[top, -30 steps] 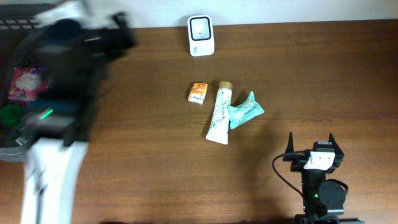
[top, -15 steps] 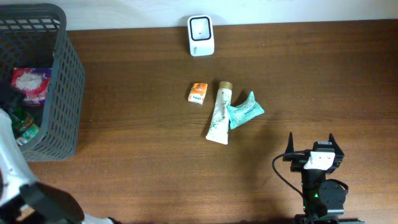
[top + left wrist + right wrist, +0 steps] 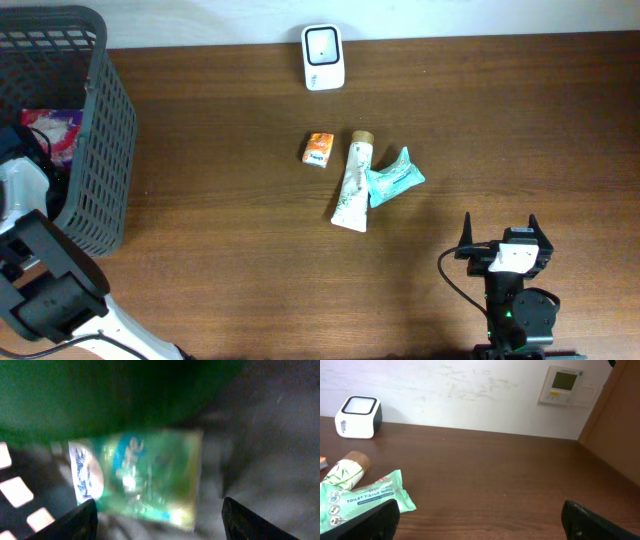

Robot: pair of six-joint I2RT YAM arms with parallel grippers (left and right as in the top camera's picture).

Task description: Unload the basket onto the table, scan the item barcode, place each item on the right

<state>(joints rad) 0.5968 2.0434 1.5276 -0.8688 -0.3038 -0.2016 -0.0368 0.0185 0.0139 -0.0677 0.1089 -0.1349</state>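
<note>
A blurred green packet lies on the basket floor, filling the left wrist view. My left gripper hangs close over it, open; its fingers stand wide, with a gap between the packet and the right-hand finger. Overhead, my left arm reaches into the dark mesh basket at the table's left end. The white scanner stands at the back edge, also in the right wrist view as the scanner. My right gripper rests open at the front right with nothing between its fingers.
An orange box, a pale tube and a mint wipes pack lie mid-table. A pink packet sits in the basket. A wall panel hangs behind the table.
My left arm, a blur sweeping over the basket a second ago, now reaches down inside it. Its jaws have narrowed somewhat. The right arm and the table items have not moved.
</note>
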